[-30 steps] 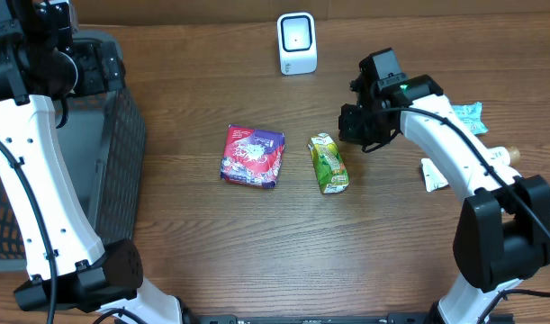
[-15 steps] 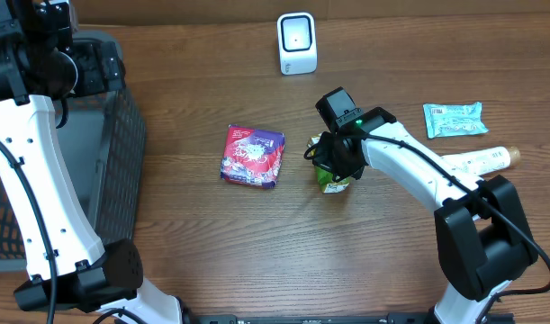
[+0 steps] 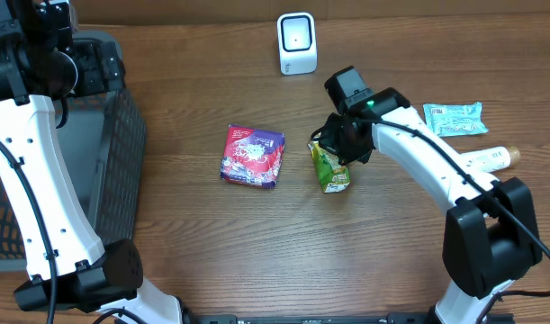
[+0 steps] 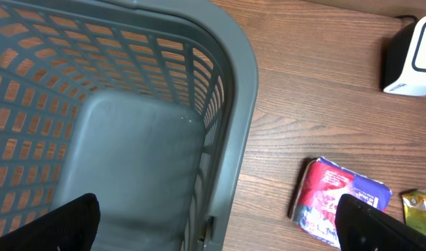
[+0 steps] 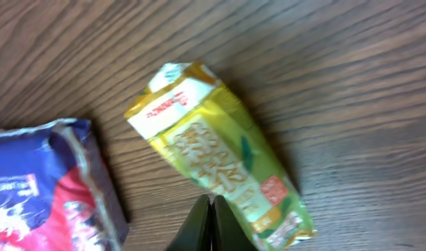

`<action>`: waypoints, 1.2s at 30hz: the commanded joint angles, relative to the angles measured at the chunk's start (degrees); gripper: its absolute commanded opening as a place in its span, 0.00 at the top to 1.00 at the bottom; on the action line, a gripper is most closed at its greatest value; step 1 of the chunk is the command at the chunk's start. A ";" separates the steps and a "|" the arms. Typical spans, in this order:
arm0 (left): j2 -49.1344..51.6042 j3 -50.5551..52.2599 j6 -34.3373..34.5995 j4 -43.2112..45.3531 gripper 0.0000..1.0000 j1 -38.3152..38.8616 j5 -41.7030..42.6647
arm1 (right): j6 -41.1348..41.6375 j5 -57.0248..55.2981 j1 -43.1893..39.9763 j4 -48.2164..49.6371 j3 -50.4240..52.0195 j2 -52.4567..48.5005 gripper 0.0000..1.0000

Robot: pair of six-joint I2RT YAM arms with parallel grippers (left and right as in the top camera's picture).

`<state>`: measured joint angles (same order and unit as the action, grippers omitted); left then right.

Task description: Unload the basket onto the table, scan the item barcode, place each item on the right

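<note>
Wood-grain tabletop (image 3: 193,243) is carrying the green pouch (image 3: 333,175), which is lying flat just beside the red packet (image 3: 252,156) and well apart from the white scanner (image 3: 297,43). The right gripper (image 3: 331,147) is poising its fingers (image 5: 202,224) pressed together just over the pouch, pinching nothing visible, while the left gripper (image 4: 214,206) is hanging spread wide above the grey basket (image 4: 240,104). The pouch is looking light, soft and slippery, so gripping across its narrow middle is seeming safest.

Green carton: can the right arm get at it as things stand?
Probably yes. The right gripper hangs right over the green carton with nothing between; the red packet lies apart. The jaws are shut, so they must open first.
</note>
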<state>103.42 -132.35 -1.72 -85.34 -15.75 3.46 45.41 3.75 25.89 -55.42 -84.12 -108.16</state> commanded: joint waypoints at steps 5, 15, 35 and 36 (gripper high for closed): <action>-0.35 -0.13 -0.87 0.09 0.00 0.39 0.44 | 2.67 -4.11 0.07 2.69 4.20 0.68 0.96; -0.35 -0.13 -0.87 0.09 0.00 0.39 0.44 | 4.17 -2.01 1.73 5.95 8.04 0.66 0.96; -0.33 -0.13 -0.87 0.09 0.00 0.39 0.44 | 0.94 0.83 4.24 8.39 5.22 -2.32 0.96; -0.35 -0.13 -0.87 0.09 0.00 0.39 0.44 | -0.72 0.90 4.26 7.69 4.11 -1.62 0.96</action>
<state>103.42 -132.35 -1.72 -85.34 -15.75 3.46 49.21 3.66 30.13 -46.72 -76.60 -111.28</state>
